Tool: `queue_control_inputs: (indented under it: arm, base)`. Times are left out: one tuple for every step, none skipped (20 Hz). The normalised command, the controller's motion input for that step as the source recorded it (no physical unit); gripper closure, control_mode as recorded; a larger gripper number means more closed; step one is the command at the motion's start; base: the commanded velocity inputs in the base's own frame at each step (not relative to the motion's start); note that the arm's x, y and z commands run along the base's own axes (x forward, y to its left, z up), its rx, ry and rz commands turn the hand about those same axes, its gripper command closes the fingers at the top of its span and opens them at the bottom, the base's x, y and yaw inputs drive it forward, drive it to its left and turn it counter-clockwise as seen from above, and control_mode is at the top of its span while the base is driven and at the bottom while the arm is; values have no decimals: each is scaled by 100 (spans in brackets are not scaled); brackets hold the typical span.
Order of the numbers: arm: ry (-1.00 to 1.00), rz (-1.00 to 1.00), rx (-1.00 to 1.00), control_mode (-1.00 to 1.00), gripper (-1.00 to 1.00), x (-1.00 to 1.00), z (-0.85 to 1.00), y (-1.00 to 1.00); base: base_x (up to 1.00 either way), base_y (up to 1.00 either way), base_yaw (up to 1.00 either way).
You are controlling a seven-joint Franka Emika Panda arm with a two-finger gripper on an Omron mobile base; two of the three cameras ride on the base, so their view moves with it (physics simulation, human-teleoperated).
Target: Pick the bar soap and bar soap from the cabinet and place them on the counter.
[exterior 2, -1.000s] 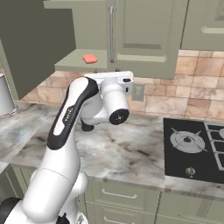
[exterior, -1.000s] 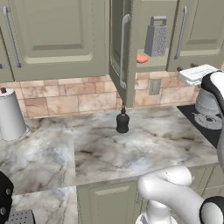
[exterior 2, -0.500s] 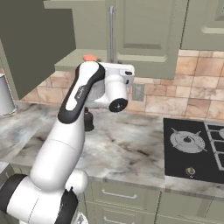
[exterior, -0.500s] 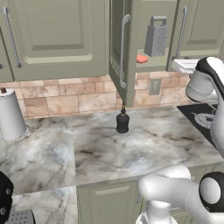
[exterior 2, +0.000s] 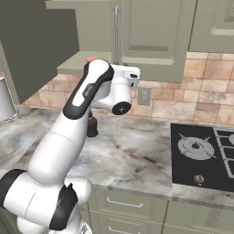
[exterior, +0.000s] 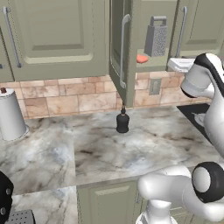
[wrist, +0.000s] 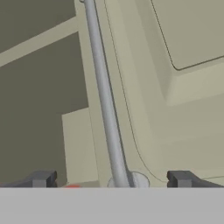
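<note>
A salmon-orange bar soap (exterior: pixel 142 58) lies on the shelf of the open cabinet (exterior: pixel 117 48), beside a steel grater (exterior: pixel 156 37). From the right base view the bar soap (exterior 2: pixel 93 59) peeks out just above my arm. My gripper (wrist: pixel 113 179) is raised in front of the cabinet, to the right of the soap, with its jaws wide open and nothing between them. It points at the closed right door and its steel bar handle (wrist: pixel 105 96). An orange sliver of the bar soap (wrist: pixel 72 187) shows near my left fingertip (wrist: pixel 41 178). The marble counter (exterior: pixel 100 148) lies below.
A black bottle (exterior: pixel 123 122) stands on the counter under the open door. A paper towel roll (exterior: pixel 9 114) stands at the far left. The black stove top (exterior 2: pixel 205 151) lies to the right. The open cabinet door juts out toward me.
My hand has risen and moved closer to the cabinet front, level with the shelf. The jaws stayed open. Nothing else has moved.
</note>
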Motion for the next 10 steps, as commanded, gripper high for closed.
queue_control_inputs:
  arm:
    - [-1, 0, 2, -100, -100, 24, 0, -21]
    - [-3, 0, 1, -100, -100, 21, 1, -15]
    - [-2, -1, 0, -100, -100, 18, 0, -11]
    - [-2, -2, 0, -100, -100, 18, 3, -12]
    - [-3, -2, 1, -100, -100, 15, 4, -15]
    - [-3, -2, 1, -100, -100, 11, 6, -13]
    - [-3, -1, 1, -100, -100, 10, 3, -12]
    - [-2, 0, 0, -100, -100, 0, 0, -4]
    - [-1, 0, 0, -100, -100, 0, 0, 0]
    - [0, 0, 0, -100, -100, 0, 0, 0]
  base:
    - [0, 0, 0]
    - [0, 0, 0]
    - [0, 0, 0]
    - [0, 0, 0]
    - [0, 0, 0]
    - [0, 0, 0]
    - [0, 0, 0]
    - [0, 0, 0]
    - [0, 0, 0]
    - [0, 0, 0]
